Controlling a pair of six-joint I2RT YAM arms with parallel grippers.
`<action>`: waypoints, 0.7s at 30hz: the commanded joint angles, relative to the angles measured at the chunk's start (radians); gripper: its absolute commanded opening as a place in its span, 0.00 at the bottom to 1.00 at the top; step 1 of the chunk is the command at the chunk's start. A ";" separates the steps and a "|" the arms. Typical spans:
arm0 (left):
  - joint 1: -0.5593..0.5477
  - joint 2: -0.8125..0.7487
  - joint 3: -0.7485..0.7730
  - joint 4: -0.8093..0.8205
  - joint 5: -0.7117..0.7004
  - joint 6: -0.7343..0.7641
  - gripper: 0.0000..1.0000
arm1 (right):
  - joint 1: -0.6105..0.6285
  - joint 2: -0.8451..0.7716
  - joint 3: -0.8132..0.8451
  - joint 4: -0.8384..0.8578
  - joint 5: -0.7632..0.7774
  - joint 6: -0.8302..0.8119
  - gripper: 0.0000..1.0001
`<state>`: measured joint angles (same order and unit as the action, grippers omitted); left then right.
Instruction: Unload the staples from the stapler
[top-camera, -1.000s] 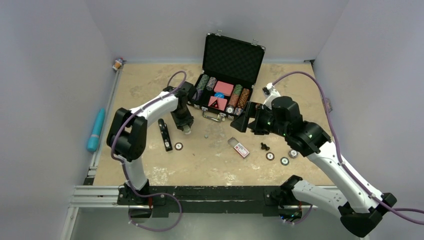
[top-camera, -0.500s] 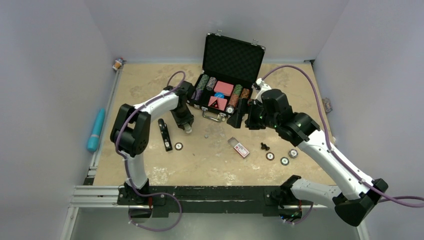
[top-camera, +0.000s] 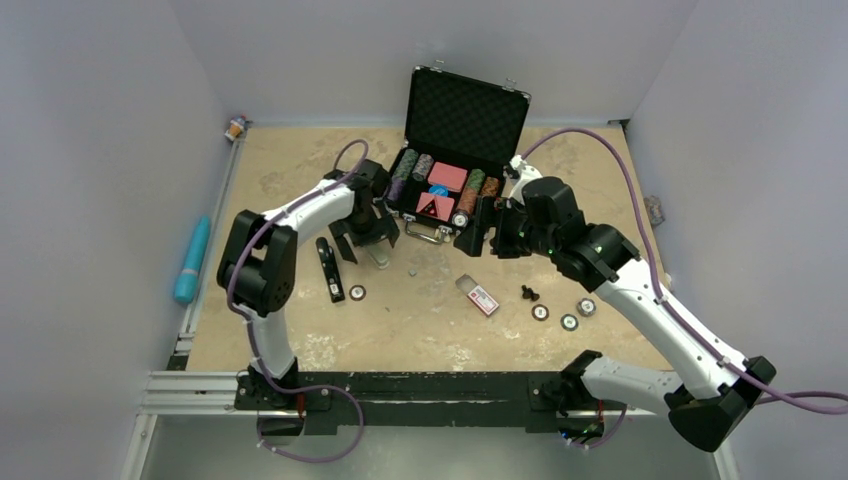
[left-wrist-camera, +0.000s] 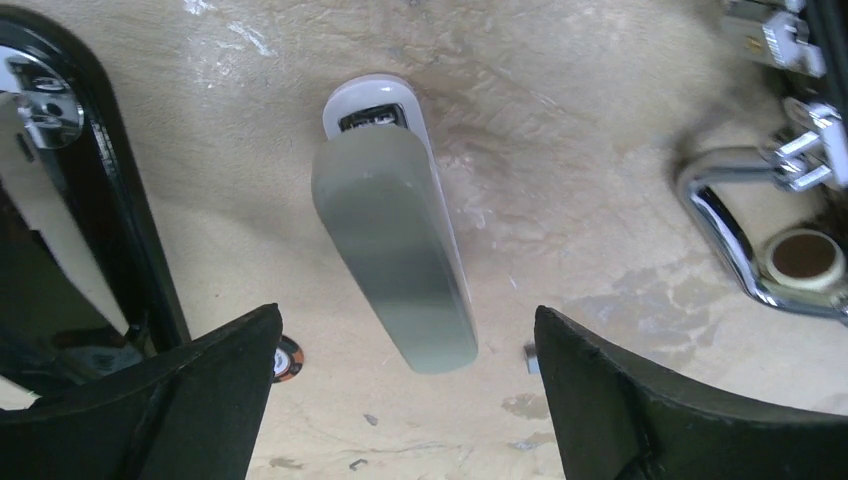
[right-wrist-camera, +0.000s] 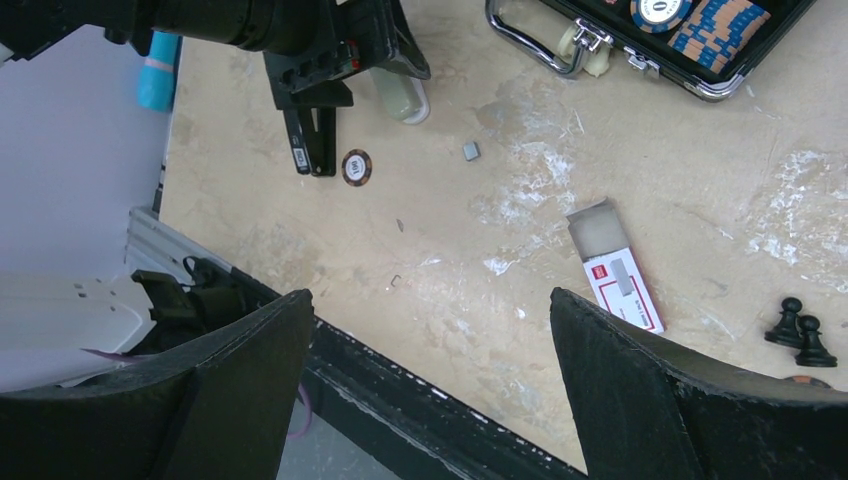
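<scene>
The slim black stapler (top-camera: 328, 268) lies on the table left of centre; it also shows in the right wrist view (right-wrist-camera: 308, 140) and at the left edge of the left wrist view (left-wrist-camera: 125, 220). My left gripper (top-camera: 362, 240) stands just right of it, jaws wide open (left-wrist-camera: 405, 330), straddling a pale grey-green bar (left-wrist-camera: 395, 260) that lies flat on the table. Neither finger touches the bar. A small grey staple block (right-wrist-camera: 471, 151) and a loose staple (right-wrist-camera: 396, 281) lie on the table. My right gripper (top-camera: 478, 235) hovers open and empty (right-wrist-camera: 428, 300) above the table's middle.
An open black poker-chip case (top-camera: 455, 190) stands at the back centre, its chrome handle (left-wrist-camera: 720, 235) close to my left gripper. A red-and-white labelled box (top-camera: 478, 296), black chess pieces (top-camera: 529, 293) and single chips (top-camera: 357, 293) lie nearby. A blue tube (top-camera: 192, 260) lies beyond the left edge.
My left gripper has opened and let go of the grey-green bar, which now lies on the table. The right arm swung left earlier and has since held still.
</scene>
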<state>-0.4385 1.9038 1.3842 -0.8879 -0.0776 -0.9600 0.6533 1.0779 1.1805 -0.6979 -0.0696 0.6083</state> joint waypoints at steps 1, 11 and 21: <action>0.008 -0.132 0.030 -0.024 0.008 0.039 1.00 | -0.003 -0.038 0.025 -0.005 0.000 -0.022 0.92; 0.007 -0.341 0.041 -0.094 0.035 0.215 1.00 | -0.002 -0.084 -0.091 0.035 -0.039 -0.025 0.91; 0.006 -0.732 -0.179 -0.207 0.022 0.294 1.00 | 0.037 -0.018 -0.255 0.166 -0.182 -0.040 0.91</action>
<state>-0.4385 1.3167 1.2953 -1.0214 -0.0406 -0.7280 0.6651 1.0283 0.9497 -0.6193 -0.1928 0.5896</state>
